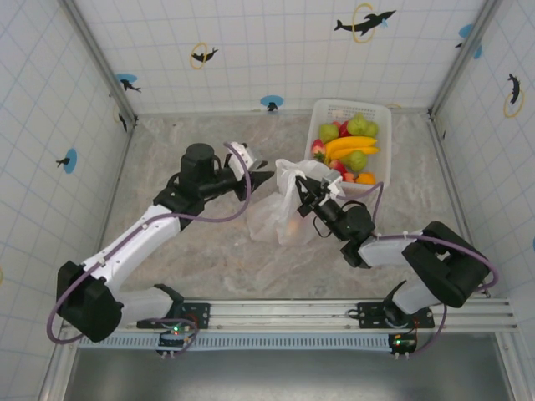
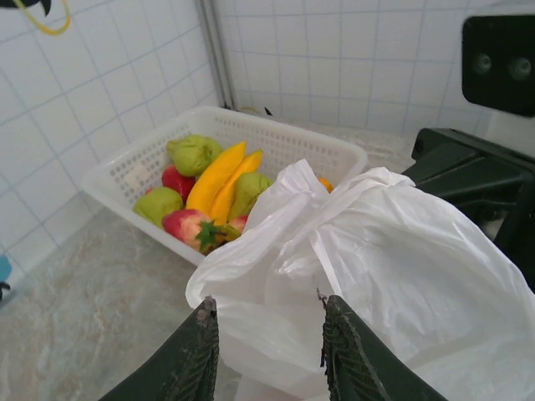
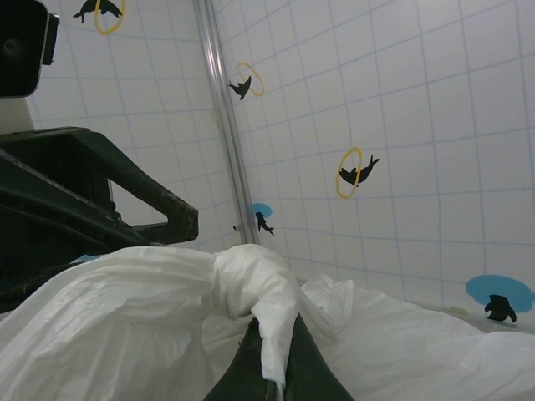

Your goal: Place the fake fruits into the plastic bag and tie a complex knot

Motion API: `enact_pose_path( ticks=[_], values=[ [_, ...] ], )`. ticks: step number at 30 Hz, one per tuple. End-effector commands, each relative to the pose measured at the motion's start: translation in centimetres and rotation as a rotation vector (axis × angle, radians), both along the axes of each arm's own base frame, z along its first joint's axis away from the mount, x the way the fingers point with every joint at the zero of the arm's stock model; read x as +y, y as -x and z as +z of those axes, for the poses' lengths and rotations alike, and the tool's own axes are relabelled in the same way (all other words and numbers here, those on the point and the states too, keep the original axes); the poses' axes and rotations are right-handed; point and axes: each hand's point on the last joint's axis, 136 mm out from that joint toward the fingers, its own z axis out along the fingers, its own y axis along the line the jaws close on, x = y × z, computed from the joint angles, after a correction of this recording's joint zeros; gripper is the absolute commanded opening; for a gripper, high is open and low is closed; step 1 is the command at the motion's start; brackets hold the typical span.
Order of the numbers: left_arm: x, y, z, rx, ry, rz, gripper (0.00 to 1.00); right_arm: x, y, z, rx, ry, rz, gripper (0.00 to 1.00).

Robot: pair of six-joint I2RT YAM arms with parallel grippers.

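The plastic bag (image 1: 280, 215) is thin translucent white film, crinkled and faintly shiny. Just beside it, the fake fruits (image 1: 351, 147) are glossy plastic in a matt lattice basket (image 1: 351, 104), on a smooth marbled table (image 1: 221, 261).

The bag (image 1: 280, 215) blocks the table (image 1: 217, 259) centre; the basket (image 1: 324, 113), just behind it, fills the far right corner. Open surface lies left of the bag and along the near edge. Walls (image 1: 276, 50) close three sides.

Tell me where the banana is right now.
In the top view the banana lies in the white basket at the far right of the table, among green pears, just beyond the plastic bag.
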Motion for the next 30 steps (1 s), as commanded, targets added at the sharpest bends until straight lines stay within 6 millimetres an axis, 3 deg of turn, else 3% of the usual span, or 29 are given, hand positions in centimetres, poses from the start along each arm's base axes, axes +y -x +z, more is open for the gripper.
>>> enact_pose_path(
  ticks=[1, 8, 12, 30],
  values=[
    [-0.9, 0.3, -0.1, -0.150, -0.030, -0.105, 0.36, -0.1, 0.2, 2.1, -0.048, -0.033, -0.001, 0.00],
    [-1.5, -1.2, -1.8, -0.146, -0.081, -0.104, 0.37, -0.1, 0.3, 2.2, -0.049, -0.031, 0.000, 0.00],
    [-2.1, -0.8, -2.3, -0.124, -0.067, -0.150, 0.38, -0.1, 0.4, 2.1, -0.047, -0.028, 0.004, 0.00],
    [-3.8, -0.8, -2.0, -0.105, -0.002, -0.242, 0.39, 0.4, 0.4, 1.8, -0.038, -0.021, 0.024, 0.00]
  ],
)
